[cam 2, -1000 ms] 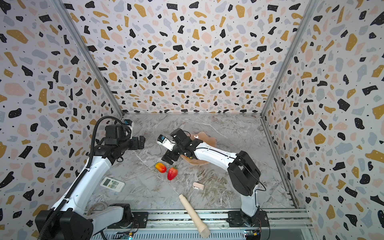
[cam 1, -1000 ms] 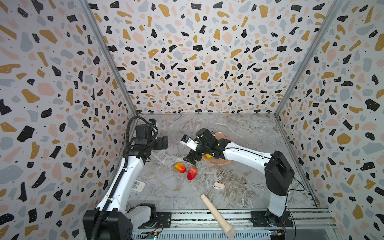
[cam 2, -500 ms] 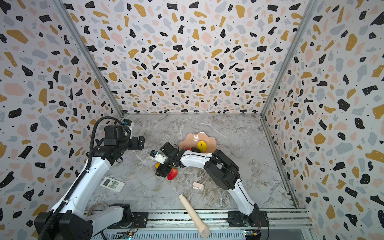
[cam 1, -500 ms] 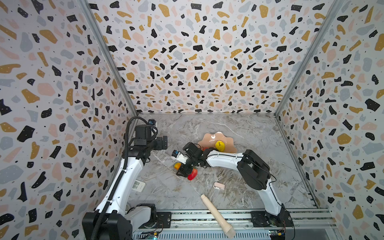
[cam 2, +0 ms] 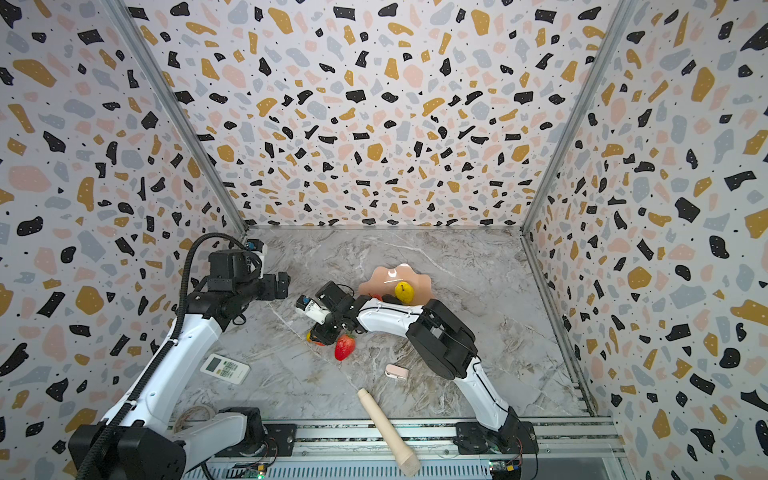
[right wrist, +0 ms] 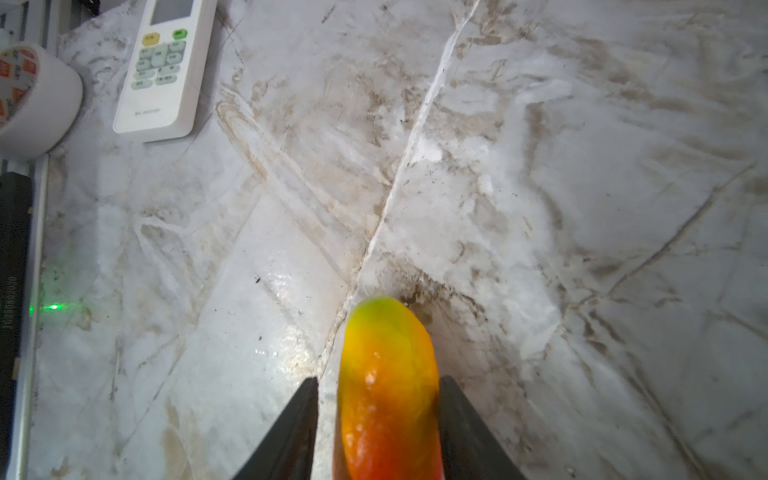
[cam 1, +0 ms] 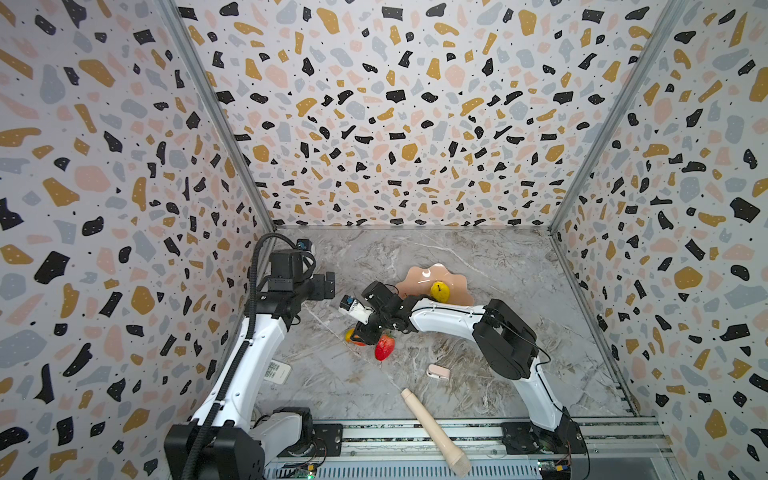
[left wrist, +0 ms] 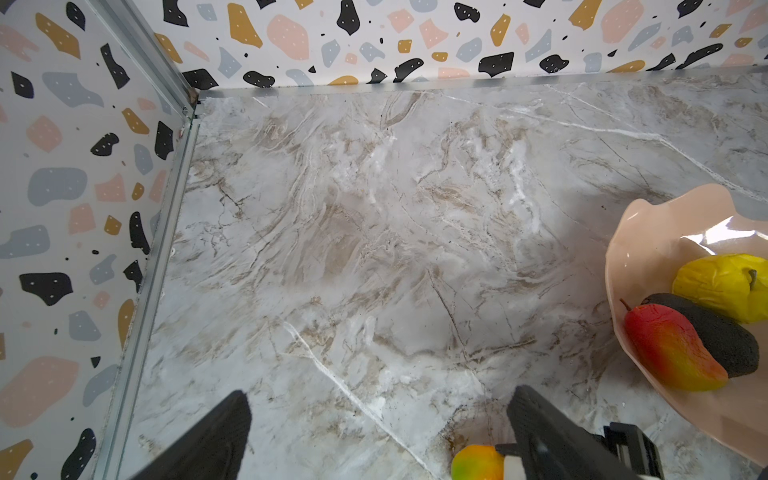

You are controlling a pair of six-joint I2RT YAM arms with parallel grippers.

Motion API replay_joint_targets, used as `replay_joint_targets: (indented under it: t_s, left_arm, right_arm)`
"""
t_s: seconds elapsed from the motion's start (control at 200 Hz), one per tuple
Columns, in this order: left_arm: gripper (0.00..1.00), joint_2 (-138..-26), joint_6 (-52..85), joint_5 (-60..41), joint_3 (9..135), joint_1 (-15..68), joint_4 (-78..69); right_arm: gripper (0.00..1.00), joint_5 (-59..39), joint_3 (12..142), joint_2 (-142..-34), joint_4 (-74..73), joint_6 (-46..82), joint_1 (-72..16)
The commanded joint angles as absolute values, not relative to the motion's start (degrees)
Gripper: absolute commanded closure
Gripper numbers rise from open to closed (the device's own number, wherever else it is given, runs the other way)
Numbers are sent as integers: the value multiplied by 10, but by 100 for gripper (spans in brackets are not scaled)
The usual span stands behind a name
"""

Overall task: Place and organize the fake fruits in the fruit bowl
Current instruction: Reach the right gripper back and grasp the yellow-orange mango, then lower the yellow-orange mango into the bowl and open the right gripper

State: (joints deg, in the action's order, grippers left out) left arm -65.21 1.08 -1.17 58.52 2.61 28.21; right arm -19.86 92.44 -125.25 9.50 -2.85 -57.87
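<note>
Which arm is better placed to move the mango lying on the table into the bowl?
Right. The right gripper straddles that mango, and the fruit bowl sits just behind it. The left gripper hangs open, off to one side.

White remote [cam 2: 225,368], pale pink clip [cam 2: 395,372], beige wooden rod [cam 2: 384,428], white tape roll [right wrist: 35,99]

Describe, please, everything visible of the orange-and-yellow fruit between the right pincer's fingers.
The fruit is a glossy, plastic-looking oval, shading from red-orange at the right pincer through yellow to a greenish tip. It seems to rest on the marble table, lengthwise between the pincer's fingers: one touches its side, a thin gap shows at the other, so a firm grip is unconfirmed. In both top views the pincer hides most of it; the strawberry lies close by.
</note>
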Motion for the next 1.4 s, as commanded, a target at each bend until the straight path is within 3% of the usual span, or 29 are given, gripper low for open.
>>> replay_joint_targets:
  t_s: [0.0, 0.135, 0.245, 0.396, 0.566, 0.881, 1.397]
  left_arm:
    - [0, -641, 9, -11, 578, 22, 265]
    - [0, -642, 9, -12, 578, 22, 265]
    - [0, -642, 10, -13, 578, 22, 265]
    - [0, -646, 9, -13, 581, 22, 266]
    - [0, -645, 9, -11, 580, 22, 265]
    - [0, -638, 9, -12, 578, 22, 266]
    - [0, -645, 10, -16, 580, 22, 266]
  right_arm:
    - [52, -195, 946, -1258, 120, -35, -580]
    - [42, -197, 956, -1271, 133, -41, -580]
    - [42, -197, 959, -1281, 135, -42, -580]
    - [52, -199, 954, -1281, 127, -40, -580]
    - [77, -203, 973, -1278, 144, -50, -578]
    - [94, -204, 964, -1174, 168, -75, -527]
    - [98, -106, 768, -948, 210, -97, -319]
